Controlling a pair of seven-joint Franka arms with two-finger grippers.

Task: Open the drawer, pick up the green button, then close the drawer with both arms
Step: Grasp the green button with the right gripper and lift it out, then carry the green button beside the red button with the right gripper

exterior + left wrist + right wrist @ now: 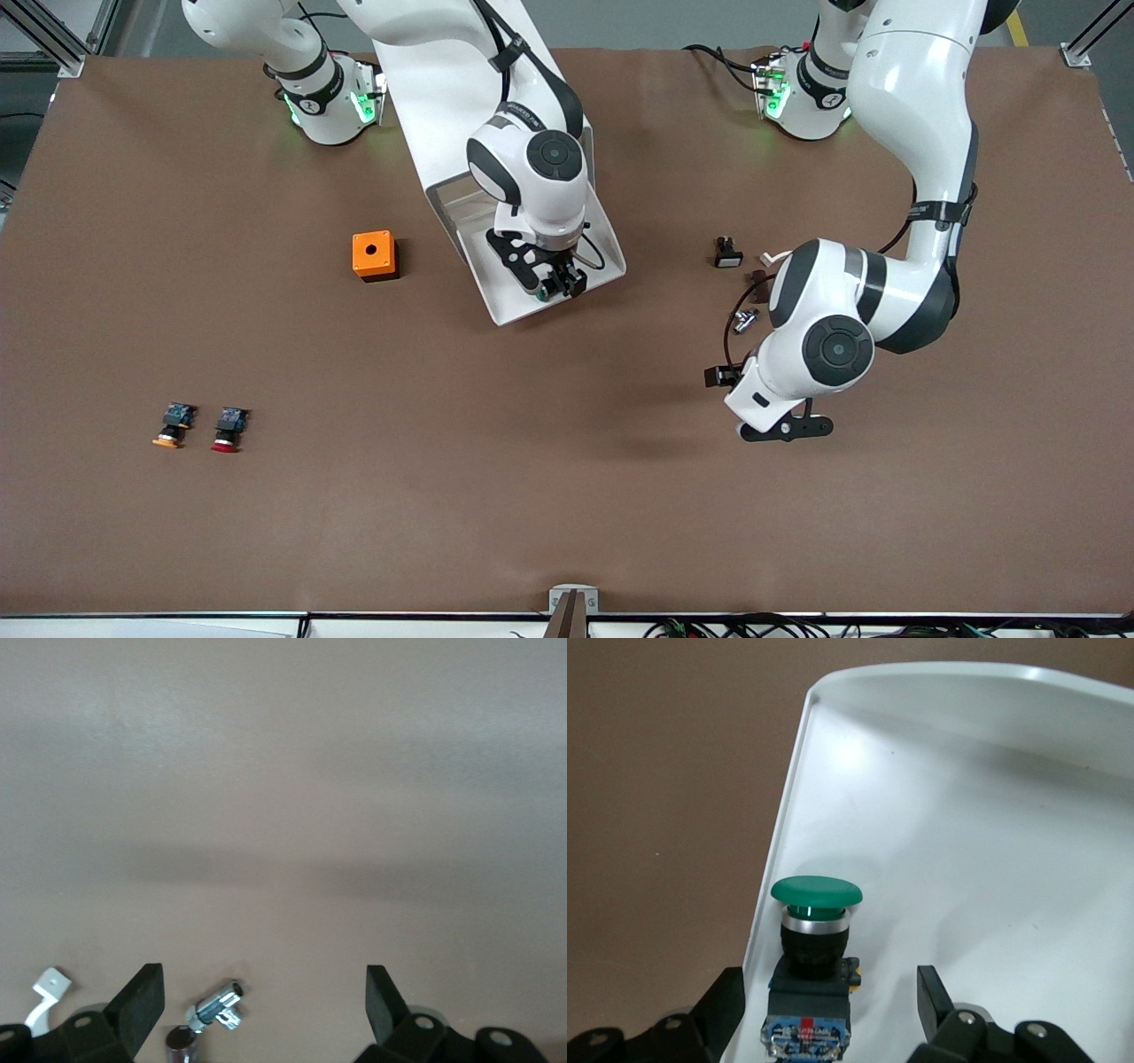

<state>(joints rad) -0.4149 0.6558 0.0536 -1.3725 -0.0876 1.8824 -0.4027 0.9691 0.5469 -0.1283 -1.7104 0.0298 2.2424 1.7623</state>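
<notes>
The orange-capped button point(169, 426) and red-capped button point(229, 430) lie nearest the front camera. The left gripper point(788, 429), wide open and empty, waits above bare table. Farther off, the button point(814, 948) lies in the drawer point(507, 301), flanked by the right gripper point(554, 282), whose part-spread fingers point(930, 992) are not yet closed on it; its axis runs along them. An orange box point(374, 255) stands beside.

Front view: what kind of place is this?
Likely a robotics lab bench: two arms bolted to a brown table, aluminium framing at its corners, push buttons laid out, one green button in a white drawer.
</notes>
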